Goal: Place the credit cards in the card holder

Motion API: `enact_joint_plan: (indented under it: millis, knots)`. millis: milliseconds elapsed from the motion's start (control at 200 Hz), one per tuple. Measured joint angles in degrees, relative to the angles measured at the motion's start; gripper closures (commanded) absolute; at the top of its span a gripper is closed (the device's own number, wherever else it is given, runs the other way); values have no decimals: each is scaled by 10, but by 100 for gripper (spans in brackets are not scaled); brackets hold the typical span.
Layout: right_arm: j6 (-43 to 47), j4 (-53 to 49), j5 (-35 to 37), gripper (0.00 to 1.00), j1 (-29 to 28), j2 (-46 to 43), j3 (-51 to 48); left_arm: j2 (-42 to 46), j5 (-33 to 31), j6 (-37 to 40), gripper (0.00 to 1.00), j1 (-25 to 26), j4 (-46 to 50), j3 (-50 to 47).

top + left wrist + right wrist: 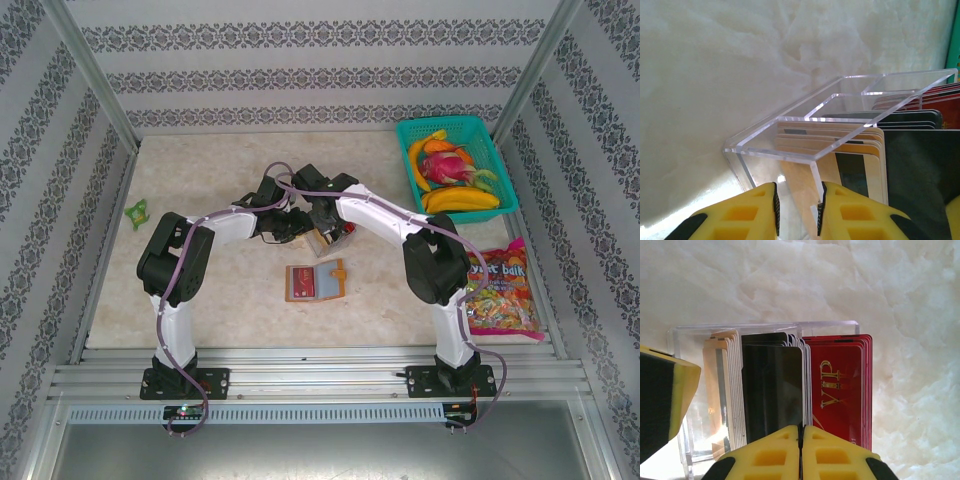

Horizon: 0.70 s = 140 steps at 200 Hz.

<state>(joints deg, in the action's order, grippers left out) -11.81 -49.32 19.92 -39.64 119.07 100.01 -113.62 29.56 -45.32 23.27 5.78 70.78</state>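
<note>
One clear box (827, 326) holds three stacks: tan cards (725, 385), black cards (772, 390), red cards (840, 385). One open card holder (315, 281) lies at its 6 o'clock. Both arms bend inward; left gripper (798, 202) clamps the box wall, right gripper (801, 440) is pinched on the black cards' edge.

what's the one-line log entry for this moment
left gripper: clamped on clear box wall | right gripper: shut on black card in box | card holder: open on table
</note>
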Motion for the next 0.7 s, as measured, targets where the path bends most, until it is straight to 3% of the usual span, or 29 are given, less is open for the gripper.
enact_joint_plan:
  millis: [210,330,405,640,699]
  knots:
    - [1,-1,0,91,0,-7,0,0,0,0,75,0,0,0]
    - [2,-2,0,86,0,-7,0,0,0,0,75,0,0,0]
    - [0,-2,-7,75,0,-7,0,0,0,0,75,0,0,0]
    - [-5,-2,-48,68,8,-7,0,1,0,0,75,0,2,0]
    - [-7,-2,-59,62,12,-7,0,1,0,0,75,0,2,0]
